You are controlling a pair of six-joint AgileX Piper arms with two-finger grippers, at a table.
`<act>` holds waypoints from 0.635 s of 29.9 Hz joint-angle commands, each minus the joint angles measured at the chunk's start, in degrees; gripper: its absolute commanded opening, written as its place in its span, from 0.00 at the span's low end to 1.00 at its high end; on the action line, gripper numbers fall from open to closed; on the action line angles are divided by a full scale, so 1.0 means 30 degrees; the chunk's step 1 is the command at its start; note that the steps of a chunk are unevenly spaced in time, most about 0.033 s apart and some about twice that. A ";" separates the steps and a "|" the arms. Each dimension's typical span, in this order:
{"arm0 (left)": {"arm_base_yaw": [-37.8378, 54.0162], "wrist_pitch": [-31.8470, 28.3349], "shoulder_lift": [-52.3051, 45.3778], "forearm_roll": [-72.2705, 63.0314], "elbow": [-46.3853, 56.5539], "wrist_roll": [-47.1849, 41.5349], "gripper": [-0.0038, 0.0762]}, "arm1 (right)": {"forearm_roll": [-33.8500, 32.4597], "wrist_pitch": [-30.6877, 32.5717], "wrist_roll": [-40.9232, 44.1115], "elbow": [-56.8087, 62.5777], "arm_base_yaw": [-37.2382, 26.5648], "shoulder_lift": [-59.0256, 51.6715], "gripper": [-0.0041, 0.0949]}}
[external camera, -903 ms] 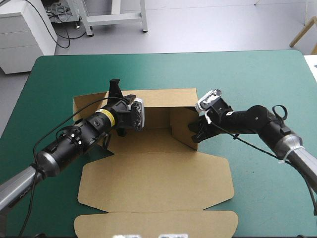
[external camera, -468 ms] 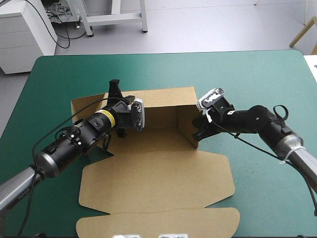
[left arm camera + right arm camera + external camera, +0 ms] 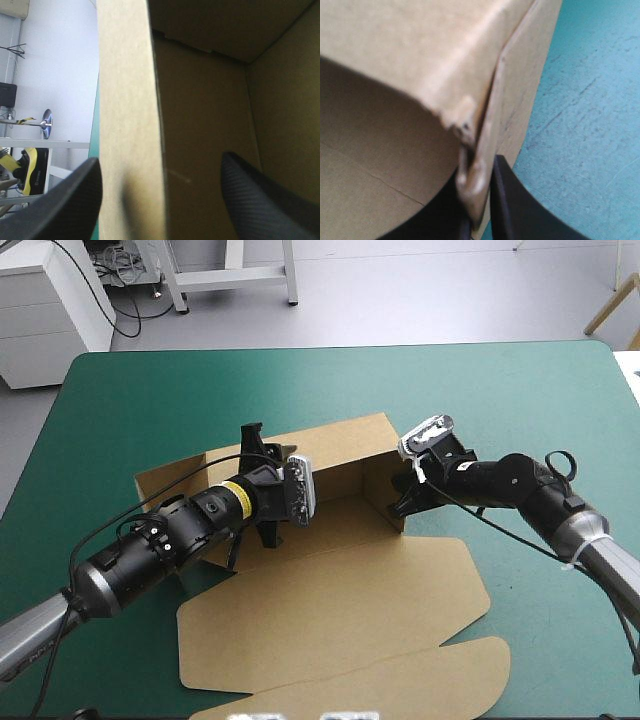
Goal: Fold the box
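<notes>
Box: the box sits mid-surface, turned askew, part raised. Its far wall and right side wall stand up, and the lid panel lies flat toward the near edge.
Material: cut brown board. It is probably light and stiff across the panels, bends readily at the scored creases, and is fairly slick on the cover.
Where to hold: at a wall's free top edge near a corner, pinching the sheet itself. Pushing mid-panel would likely slide the whole box.
Right gripper: the right gripper has its fingers pinched nearly together on the box's right corner, with the board edge between them.
Left gripper: the left gripper has its fingers wide apart. They straddle the upright far wall, one outside and one inside the tray, and nothing is clamped.
Surface: the teal-green surface shows bare on every side of the board.
Risk: the light sheet may skate or a raised wall may spring back unless one corner is held.
</notes>
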 commanded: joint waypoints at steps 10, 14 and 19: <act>-0.3985 0.4455 -0.0815 0.0916 -0.3288 -0.2316 0.74 | 0.0307 -0.0841 0.0089 -0.0587 0.0158 -0.0667 0.02; -0.5192 0.5028 -0.0815 0.2498 -0.3880 -0.3186 0.74 | 0.0050 -0.1008 0.0240 -0.0587 0.0158 -0.0667 0.02; -0.6129 0.7019 -0.0815 0.2816 -0.5115 -0.3628 0.61 | -0.0634 -0.1302 0.0646 -0.0587 0.0158 -0.0667 0.02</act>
